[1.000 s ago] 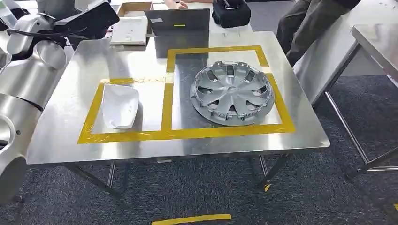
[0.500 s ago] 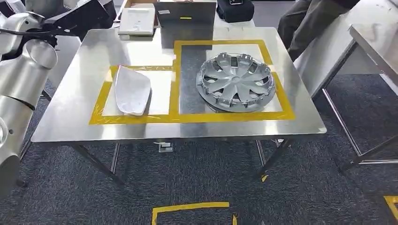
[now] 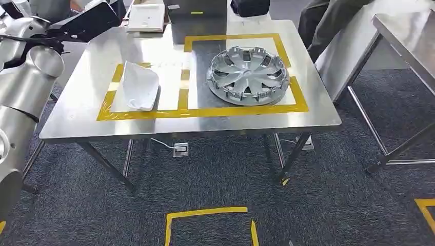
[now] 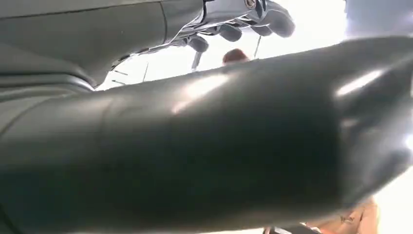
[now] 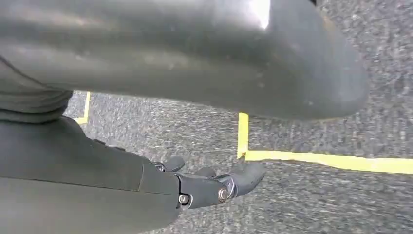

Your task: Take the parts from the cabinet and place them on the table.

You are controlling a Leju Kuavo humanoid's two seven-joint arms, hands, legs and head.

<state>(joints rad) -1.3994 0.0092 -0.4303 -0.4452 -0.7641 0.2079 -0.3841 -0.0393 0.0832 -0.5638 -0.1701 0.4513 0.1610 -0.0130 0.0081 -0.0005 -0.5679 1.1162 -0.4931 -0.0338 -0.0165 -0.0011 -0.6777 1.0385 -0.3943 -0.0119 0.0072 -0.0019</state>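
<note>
While the left arm is raised at the robot's left side, its wrist camera catches the left hand (image 4: 243,22) with dark fingers (image 4: 277,22) loosely curled against a bright background and nothing in them; the big grey thumb lies across most of that picture. From the head camera you see that arm's silver shell and a black panel near the table's far left corner, but whether the panel is the hand itself I cannot tell.

Hanging low, the right hand (image 5: 214,187) has its fingers slightly bent and apart, holding nothing, above dark carpet (image 5: 302,204) with a corner of yellow floor tape (image 5: 292,156) just beyond the fingertips.

Out in front of both hands, well apart from them, stands the steel table (image 3: 72,115). On it a yellow tape frame (image 3: 205,111) marks two boxes. A white curved part (image 3: 138,87) lies in the box nearer the left hand, and a silver hubcap (image 3: 246,74) lies face down in the bigger box on the right-hand side. Past the table's far edge sit a white flat box (image 3: 146,18), a laptop and a black bag. A person's legs (image 3: 328,23) lean by the far right corner, next to another steel table (image 3: 405,36).
</note>
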